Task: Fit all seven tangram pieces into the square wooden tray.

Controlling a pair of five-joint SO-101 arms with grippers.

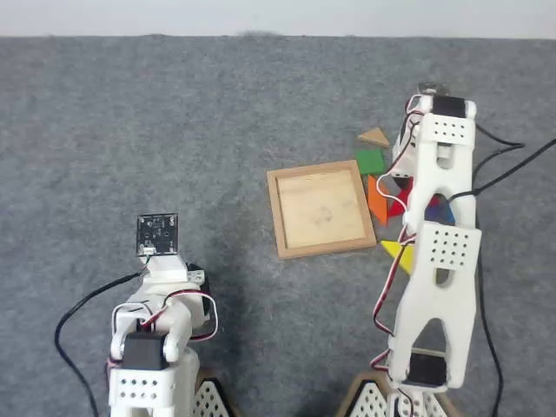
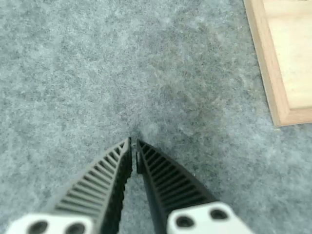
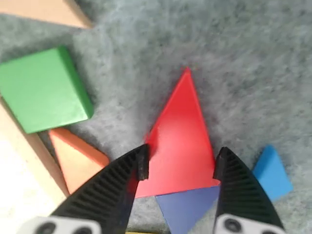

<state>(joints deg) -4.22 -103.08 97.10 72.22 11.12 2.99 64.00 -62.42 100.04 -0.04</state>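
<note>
The square wooden tray (image 1: 280,213) lies mid-table with nothing in it. The tangram pieces lie just right of it: a tan triangle (image 1: 374,136), a green square (image 1: 371,162), an orange parallelogram (image 1: 376,200), a red triangle (image 1: 400,202), blue pieces (image 1: 439,211) and a yellow piece (image 1: 397,252). My right gripper (image 3: 181,163) is open low over the red triangle (image 3: 179,126), one finger at each of its long sides. The green square (image 3: 44,90), the orange parallelogram (image 3: 75,158) and a dark blue triangle (image 3: 187,204) lie close by. My left gripper (image 2: 132,142) is shut over bare carpet, with nothing in it.
The right arm (image 1: 439,243) stretches over the pieces and hides part of them. Folded back at the near left is the left arm (image 1: 156,339). Grey carpet (image 1: 130,130) covers the table. A corner of the tray (image 2: 278,73) lies beyond my left gripper.
</note>
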